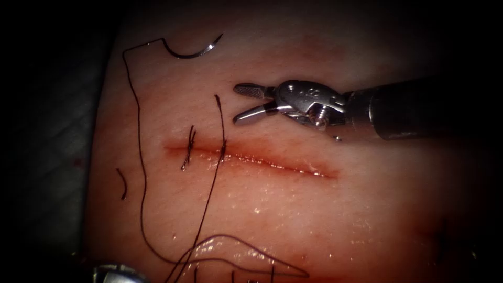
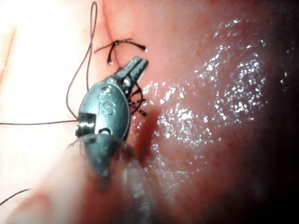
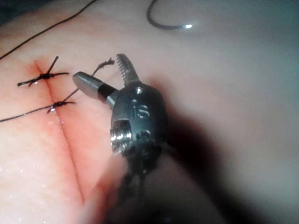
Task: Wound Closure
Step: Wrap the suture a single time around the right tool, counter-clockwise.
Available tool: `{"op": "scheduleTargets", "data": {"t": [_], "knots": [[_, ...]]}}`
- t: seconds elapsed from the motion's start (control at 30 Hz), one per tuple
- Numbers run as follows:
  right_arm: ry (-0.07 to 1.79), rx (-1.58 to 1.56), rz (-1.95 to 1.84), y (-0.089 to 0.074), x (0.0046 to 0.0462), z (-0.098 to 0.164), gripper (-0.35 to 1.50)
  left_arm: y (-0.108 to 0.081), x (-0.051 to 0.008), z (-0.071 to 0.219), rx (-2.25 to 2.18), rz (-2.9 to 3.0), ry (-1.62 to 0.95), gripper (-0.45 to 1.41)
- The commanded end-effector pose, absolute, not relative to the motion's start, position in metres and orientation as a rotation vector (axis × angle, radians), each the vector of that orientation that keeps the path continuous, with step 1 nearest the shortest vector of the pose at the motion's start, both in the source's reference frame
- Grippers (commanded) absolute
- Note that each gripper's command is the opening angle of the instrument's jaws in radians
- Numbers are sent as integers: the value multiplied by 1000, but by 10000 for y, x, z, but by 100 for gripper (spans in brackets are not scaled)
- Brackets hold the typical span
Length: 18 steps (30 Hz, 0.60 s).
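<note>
The curved needle (image 1: 194, 51) (image 3: 168, 24) lies free on the tissue (image 1: 325, 220), far side of the cut (image 1: 272, 163), toward its left end; neither tool holds it. Its thread (image 1: 137, 136) runs down the left side into loops at the near edge. A tied stitch (image 1: 188, 149) (image 3: 44, 77) crosses the cut's left end. Beside it a second stitch (image 1: 222, 151) (image 3: 58, 106) has a free tail (image 1: 217, 105) pointing away. My right tool (image 1: 241, 105) (image 3: 99, 67) hovers open and empty just right of that tail. My left tool (image 1: 112, 273) (image 2: 136, 67) sits at the near edge, jaws shut, thread strands (image 2: 136, 100) beside it.
A short cut piece of thread (image 1: 123, 183) lies left of the cut. Wet glistening fluid (image 1: 230, 251) pools near the front edge, among the thread loops. Red fluid lines the cut. The tissue's left edge (image 1: 99, 131) drops to dark cloth.
</note>
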<state>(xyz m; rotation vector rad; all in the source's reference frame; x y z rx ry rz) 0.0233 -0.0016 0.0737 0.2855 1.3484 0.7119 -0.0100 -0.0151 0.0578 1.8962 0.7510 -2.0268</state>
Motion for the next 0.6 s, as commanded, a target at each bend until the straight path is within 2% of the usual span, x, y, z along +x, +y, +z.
{"op": "scheduleTargets", "data": {"t": [0.03, 0.17, 0.27, 0.4, 0.5, 0.6], "knots": [[1367, 253, 682, -15, 229, 738, 147, -148, -105, 579, 1903, -2029, 735, -45], [1373, 79, 500, -25, 221, 721, 147, -117, -108, 566, 1936, -2029, 648, -45], [1344, 72, 442, -36, 226, 707, 142, -93, -110, 561, 1969, -2032, 584, -45], [1345, 64, 444, -53, 245, 688, 138, -61, -114, 559, 1997, -2040, 484, -45], [1385, 83, 422, -66, 264, 678, 125, -41, -115, 556, 2043, -2033, 412, -45], [1390, 72, 419, -73, 281, 678, 123, -18, -111, 554, 2101, -2036, 336, -45]]}}
